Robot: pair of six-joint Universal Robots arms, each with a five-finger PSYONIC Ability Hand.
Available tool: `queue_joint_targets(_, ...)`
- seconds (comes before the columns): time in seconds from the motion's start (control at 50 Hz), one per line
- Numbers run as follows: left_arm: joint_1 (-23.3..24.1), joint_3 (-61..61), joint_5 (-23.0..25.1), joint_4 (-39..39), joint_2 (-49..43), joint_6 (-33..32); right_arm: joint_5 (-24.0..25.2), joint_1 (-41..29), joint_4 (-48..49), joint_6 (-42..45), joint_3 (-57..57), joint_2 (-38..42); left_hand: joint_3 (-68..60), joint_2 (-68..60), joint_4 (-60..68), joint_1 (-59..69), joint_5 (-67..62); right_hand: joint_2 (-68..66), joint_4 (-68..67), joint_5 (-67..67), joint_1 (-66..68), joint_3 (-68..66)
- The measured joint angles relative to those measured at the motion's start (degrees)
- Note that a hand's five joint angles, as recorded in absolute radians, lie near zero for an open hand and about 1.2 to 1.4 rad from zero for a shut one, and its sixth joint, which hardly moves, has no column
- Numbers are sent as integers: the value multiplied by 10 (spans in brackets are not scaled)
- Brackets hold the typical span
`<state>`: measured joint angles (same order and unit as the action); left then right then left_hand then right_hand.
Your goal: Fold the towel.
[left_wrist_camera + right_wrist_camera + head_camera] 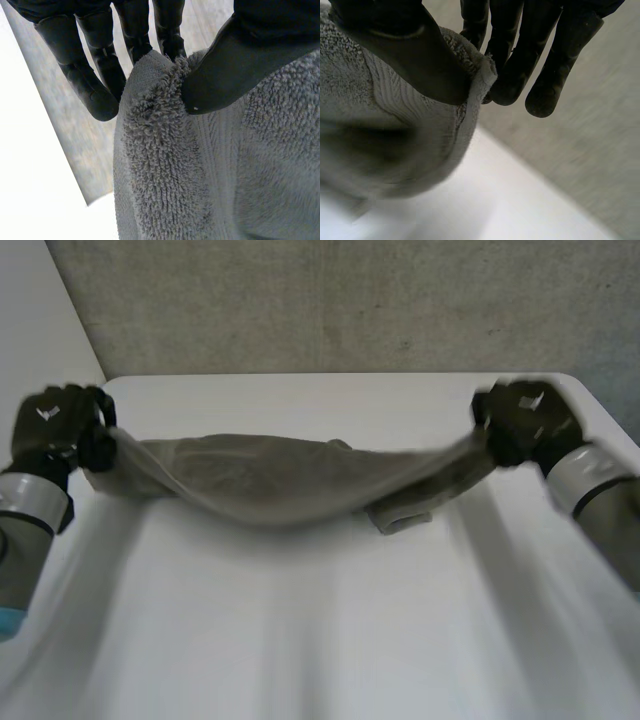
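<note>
Left hand (55,430) pinches one end of the towel (290,480), its thumb pressed onto the bunched terry against the straight fingers (92,80) behind the edge (the pile is squeezed up in a ridge between them). From that grip the towel runs across toward the other arm. Its long axis lies side to side over the far part of the table (320,640). It sags in the middle, and I cannot tell whether the lowest fold touches the surface or hangs just above it. A small flap pokes out under the sag, a little right of centre. Right hand (525,420) holds the opposite end in the same way, thumb clamping the hem against its fingers (520,60). The two hands are about level and about equally far from the middle, so neither is nearer. The next move probably means bringing one end over to the other, and the slack middle could bunch as they close.
</note>
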<state>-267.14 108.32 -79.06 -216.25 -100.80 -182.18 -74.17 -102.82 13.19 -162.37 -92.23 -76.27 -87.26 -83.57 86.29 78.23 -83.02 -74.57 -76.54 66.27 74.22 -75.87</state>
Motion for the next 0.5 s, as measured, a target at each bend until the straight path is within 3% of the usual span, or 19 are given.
queue_joint_targets(0.12,-5,-41,0,102,116,7,26,33,-101,5,96,-107,0,0,0,0,0,0,0,3,2,0)
queue_joint_targets(0.28,-8,-150,0,266,216,22,72,89,-356,40,340,-124,0,0,0,0,0,0,0,3,6,0)
queue_joint_targets(0.4,-11,-219,0,357,198,23,97,101,-506,115,475,-59,0,0,5,0,0,0,0,3,7,-1)
queue_joint_targets(0.5,-12,-260,0,405,95,14,79,58,-558,199,498,23,0,0,6,0,0,0,0,3,8,-1)
